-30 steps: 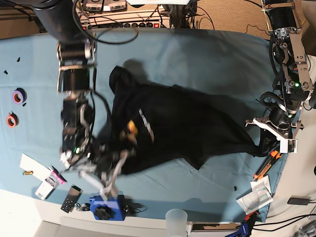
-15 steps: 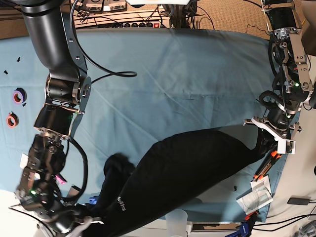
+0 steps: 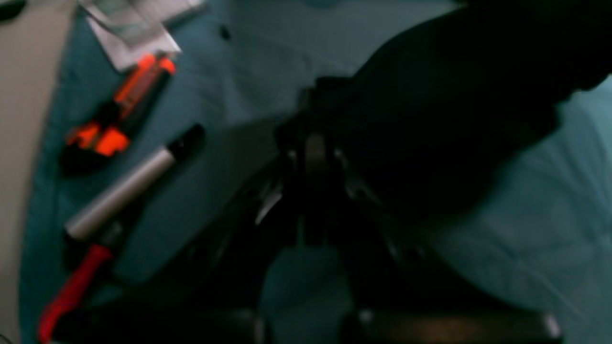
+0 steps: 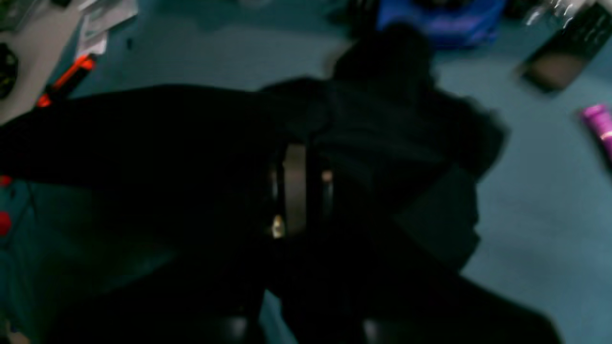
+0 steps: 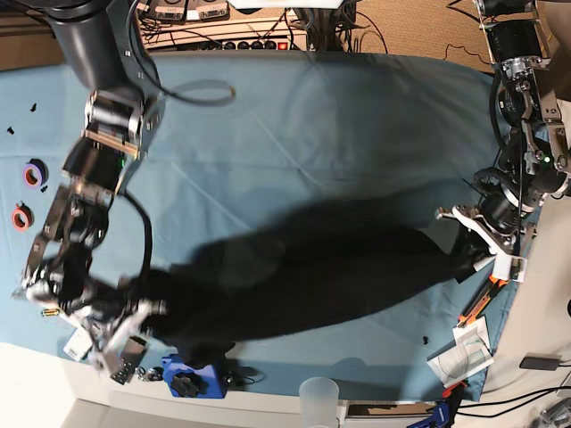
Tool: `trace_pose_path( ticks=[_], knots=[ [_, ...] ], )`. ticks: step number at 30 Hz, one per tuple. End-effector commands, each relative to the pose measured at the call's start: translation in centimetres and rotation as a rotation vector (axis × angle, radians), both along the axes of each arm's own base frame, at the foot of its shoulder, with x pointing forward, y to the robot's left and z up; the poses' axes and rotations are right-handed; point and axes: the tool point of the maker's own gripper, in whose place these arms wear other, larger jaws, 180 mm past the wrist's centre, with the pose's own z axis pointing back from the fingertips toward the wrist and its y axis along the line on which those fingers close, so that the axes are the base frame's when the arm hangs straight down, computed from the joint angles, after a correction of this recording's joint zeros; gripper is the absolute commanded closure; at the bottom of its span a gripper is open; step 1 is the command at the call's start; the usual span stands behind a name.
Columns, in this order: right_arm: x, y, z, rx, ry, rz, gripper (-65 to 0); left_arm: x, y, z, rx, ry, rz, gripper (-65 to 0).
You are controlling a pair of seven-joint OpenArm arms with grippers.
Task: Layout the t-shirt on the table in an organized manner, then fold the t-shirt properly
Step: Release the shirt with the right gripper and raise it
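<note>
Two arms share one garment. In the left wrist view, blurred and dim, the left gripper (image 3: 313,153) stands with its jaws drawn together on a bunched edge of the large black soft-fabric t-shirt (image 3: 444,100), which runs up and to the right from the pinch over the big table covered in light blue cloth (image 3: 535,215). To the left lie an orange-and-black hand tool (image 3: 117,114), a silver tube with a black cap and a red-handled tool, all clear of the shirt.

In the right wrist view, also blurred, the right gripper (image 4: 301,157) is likewise clamped on black fabric; the shirt spreads left from it in a long dark band and bunches just beyond the jaws. A blue box (image 4: 440,19) sits beyond that bunch, a pink object (image 4: 597,122) at the right edge.

In the base view the shirt hangs stretched between the two pinches as one long band, its long axis running from the right gripper (image 5: 134,316) low on the left of the picture up to the left gripper (image 5: 473,245) at the right of the picture. It lies over the near half of the table, its lower edge near the blue box (image 5: 192,374). Each arm holds one end, so I judge spreading depends on moving across that axis, toward the bare cloth at the far side.
</note>
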Motion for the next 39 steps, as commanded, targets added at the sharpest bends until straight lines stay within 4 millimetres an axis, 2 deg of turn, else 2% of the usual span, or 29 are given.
trace_pose_path(
  ticks=[1,5,10,14,16,22,25,27,29,32,35,39],
  knots=[
    [0.3,0.1,2.4,0.012,-0.089,0.019,0.0,0.0,0.0,1.0,-0.002,-0.027,-0.010,0.0],
    [-3.2,0.0,-1.1,-0.029,-0.044,0.034,0.0,-2.4,-0.6,-1.3,-0.007,0.058,-0.033,0.0],
    [-8.6,0.6,-4.5,-0.107,-0.001,0.063,0.0,-6.2,-1.4,-3.8,-0.004,0.141,-0.051,0.0],
    [-12.8,0.8,-6.6,-0.177,0.045,0.076,0.0,-8.7,-1.9,-6.0,-0.026,0.218,-0.049,0.0],
    [-13.9,0.6,-6.9,-0.211,0.035,0.065,0.0,-9.4,-2.0,-6.6,-0.030,0.237,-0.047,0.0],
    [-14.0,0.0,-7.0,-0.256,0.018,0.040,0.0,-9.2,-1.9,-6.3,-0.036,0.215,-0.041,0.0],
    [-13.5,0.1,-6.5,-0.243,-0.021,0.034,-12.9,-9.0,-1.9,-6.1,-0.040,0.199,-0.037,0.0],
    [-12.4,-0.5,-5.4,-0.218,-0.082,-0.041,-12.7,-9.0,-1.9,-6.1,-0.040,0.198,-0.037,0.0],
    [-10.6,-2.1,-4.2,-0.234,-0.161,-0.144,-12.7,-8.9,-1.9,-6.0,-0.042,0.192,-0.035,0.0],
    [-8.0,-4.2,-3.9,-0.235,-0.170,-0.243,-12.7,-8.7,-1.9,-5.8,-0.044,0.178,-0.033,0.0],
    [-6.0,-4.8,-4.3,-0.203,-0.147,-0.263,-12.7,-8.6,-1.9,-5.7,-0.044,0.176,-0.033,0.0],
    [-5.4,-4.7,-3.1,-0.211,-0.118,-0.248,-12.7,-8.6,-1.9,-5.7,-0.044,0.177,-0.033,0.0]
  ],
)
